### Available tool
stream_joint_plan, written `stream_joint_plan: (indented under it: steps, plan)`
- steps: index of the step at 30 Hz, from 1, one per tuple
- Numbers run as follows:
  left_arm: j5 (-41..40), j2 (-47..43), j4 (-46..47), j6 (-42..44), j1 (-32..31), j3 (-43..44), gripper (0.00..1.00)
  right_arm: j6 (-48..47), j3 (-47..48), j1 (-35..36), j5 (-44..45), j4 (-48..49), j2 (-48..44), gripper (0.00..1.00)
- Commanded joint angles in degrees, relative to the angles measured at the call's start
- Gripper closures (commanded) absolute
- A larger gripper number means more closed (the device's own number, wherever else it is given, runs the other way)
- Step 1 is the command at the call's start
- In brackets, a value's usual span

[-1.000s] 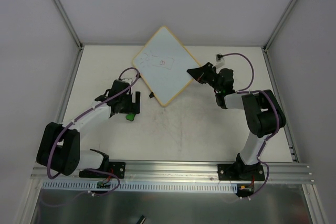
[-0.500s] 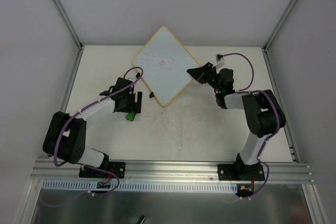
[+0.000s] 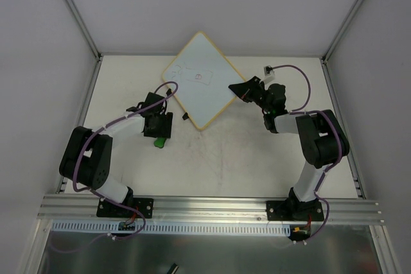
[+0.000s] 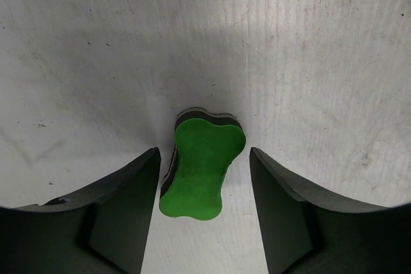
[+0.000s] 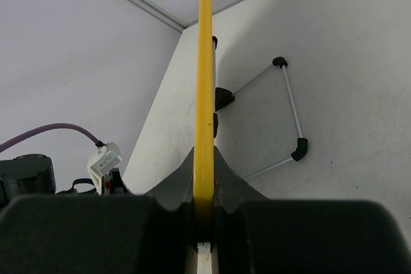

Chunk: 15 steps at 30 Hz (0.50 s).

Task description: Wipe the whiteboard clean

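Observation:
The whiteboard (image 3: 200, 80) stands tilted like a diamond at the back of the table, with faint drawing marks on it. My right gripper (image 3: 239, 89) is shut on its right corner; in the right wrist view the yellow rim (image 5: 205, 62) runs straight up between the pads. A green eraser block (image 3: 158, 141) lies on the table left of the board. My left gripper (image 3: 158, 134) is open right above it, and in the left wrist view the eraser (image 4: 202, 165) sits between the two fingers (image 4: 122, 210), untouched.
A wire stand with black corners (image 5: 292, 110) lies on the table behind the board. A small black clip (image 3: 185, 117) shows at the board's lower left edge. Grey walls and metal frame posts close in the table.
My left gripper has swung forward and slightly right, closer over the green eraser. The right arm and the whiteboard have not moved.

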Motion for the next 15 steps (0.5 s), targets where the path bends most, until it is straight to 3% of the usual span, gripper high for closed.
stream_joint_plan:
  steps: [1,3,9,15]
  plan:
    - [-1.4,0.8,-1.9,0.5,-0.5,2.3,0.43,-2.4,2.2,0.4,-1.1,3.1,-0.3,1.0]
    - [-1.4,1.2,-2.1,0.4,-0.5,2.6,0.49,-2.4,2.1,0.4,-1.1,3.3,-0.3,1.0]
    - [-0.9,2.5,-3.0,0.4,-0.5,3.4,0.49,-1.8,1.7,0.1,-0.8,3.9,-0.4,1.0]
    - [-1.4,3.0,-3.4,0.1,-0.6,3.8,0.6,-1.6,1.8,0.1,-1.0,4.2,-0.1,1.0]
